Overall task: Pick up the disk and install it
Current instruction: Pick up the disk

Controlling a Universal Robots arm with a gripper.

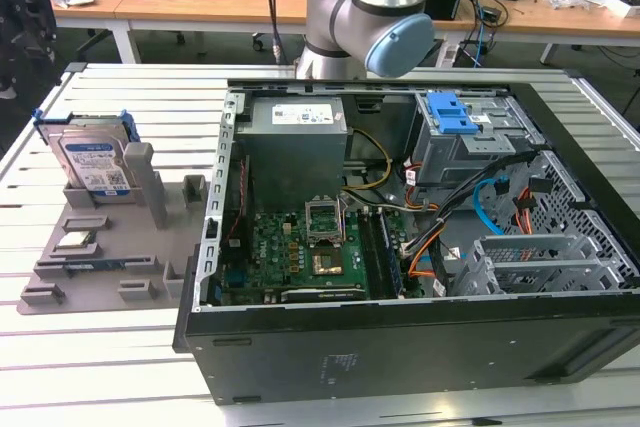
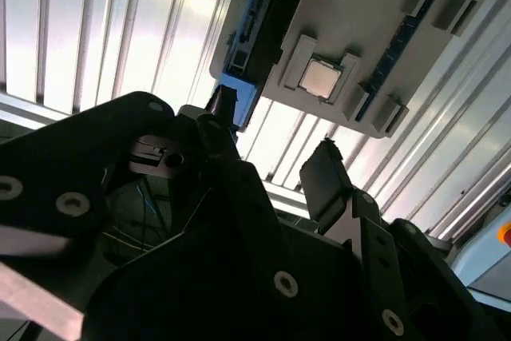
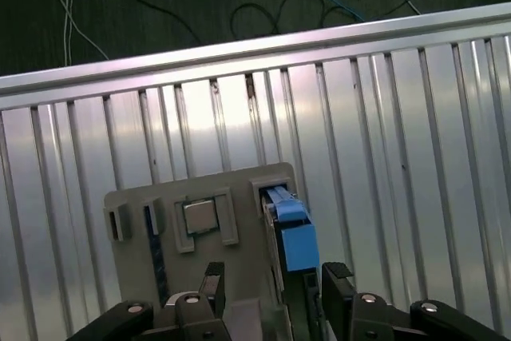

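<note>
First wrist view – gripper [image 3: 273, 281] over tray [image 3: 239, 183], 2 fingers [image 3: 337, 277] spread, empty – disk [image 3: 291, 233] upright in tray's end slot

The exterior view is looking down from afar on the parts tray [image 1: 110, 242]; both wrist views are peering closely past the gripper [image 3: 271, 283] at that tray below it.

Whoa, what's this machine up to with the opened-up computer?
A robot arm stands by an open computer case. Its claw is open and empty, hovering over a grey tray on the slatted table. The disk, a silver hard drive in a blue frame, stands upright in that tray, not yet picked up. A small square chip sits in the tray beside it.
</note>
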